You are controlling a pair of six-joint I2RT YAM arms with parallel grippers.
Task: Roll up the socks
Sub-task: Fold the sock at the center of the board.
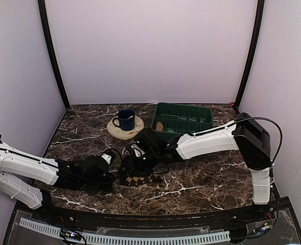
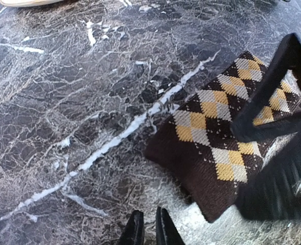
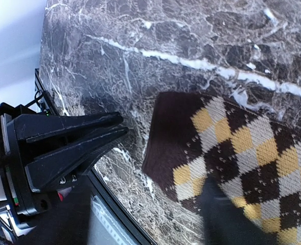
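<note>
Argyle sock (image 2: pixel 211 148) is lying flat on the table (image 1: pixel 206 173), near middle. Left gripper (image 3: pixel 123 126) is sitting nearly closed and empty just left of it. Right gripper (image 1: pixel 134 164) is hanging over it, can't tell how wide. I'm guessing the sock's risking sliding on that slick marble instead of rolling.

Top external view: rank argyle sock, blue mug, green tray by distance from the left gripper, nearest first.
From the left gripper:
1. argyle sock, just to its right.
2. blue mug, farther back, slightly right.
3. green tray, back right.
</note>
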